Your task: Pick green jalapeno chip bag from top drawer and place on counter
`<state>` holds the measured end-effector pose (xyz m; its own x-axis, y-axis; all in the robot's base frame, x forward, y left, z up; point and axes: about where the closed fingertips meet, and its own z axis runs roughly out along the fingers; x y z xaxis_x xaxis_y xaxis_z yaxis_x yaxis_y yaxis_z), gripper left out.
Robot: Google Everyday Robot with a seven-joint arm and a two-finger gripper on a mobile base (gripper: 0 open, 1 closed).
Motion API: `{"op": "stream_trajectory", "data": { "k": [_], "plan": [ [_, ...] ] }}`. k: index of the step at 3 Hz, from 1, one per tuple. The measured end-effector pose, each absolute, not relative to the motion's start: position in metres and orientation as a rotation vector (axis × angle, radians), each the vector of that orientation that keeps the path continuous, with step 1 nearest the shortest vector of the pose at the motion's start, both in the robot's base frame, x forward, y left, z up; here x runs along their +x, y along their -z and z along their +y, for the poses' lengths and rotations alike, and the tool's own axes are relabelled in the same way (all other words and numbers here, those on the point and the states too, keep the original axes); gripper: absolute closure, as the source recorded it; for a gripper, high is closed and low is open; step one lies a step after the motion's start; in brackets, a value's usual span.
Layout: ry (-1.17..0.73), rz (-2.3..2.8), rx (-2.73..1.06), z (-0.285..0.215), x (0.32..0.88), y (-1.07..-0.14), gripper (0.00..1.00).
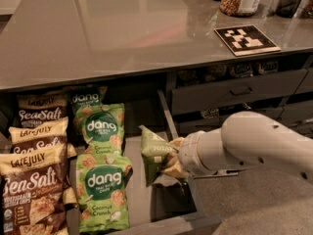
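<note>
Looking below the front edge of the counter point(122, 28), you find the top drawer point(168, 117) pulled open. Your gripper point(172, 156) sits over its right row, fingers clenched on the right side of the green jalapeno chip bag point(154, 153), which stands tilted and crumpled just beside the drawer's right wall. Dang bags point(102, 190) fill the middle row and Sea Salt bags point(32, 190) the left. A marker tile point(246, 38) lies near the front edge, toward the counter's right end.
</note>
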<state>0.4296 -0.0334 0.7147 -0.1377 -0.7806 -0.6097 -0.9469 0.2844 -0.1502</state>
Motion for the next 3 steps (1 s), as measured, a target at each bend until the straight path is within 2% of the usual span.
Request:
{"op": "stream_trajectory", "data": {
  "k": [2,3],
  "plan": [
    [-0.376,1.617,-1.648,0.015,0.420,-0.800,1.00],
    [-0.372,1.606,-1.650,0.015,0.420,-0.802,1.00]
  ]
}}
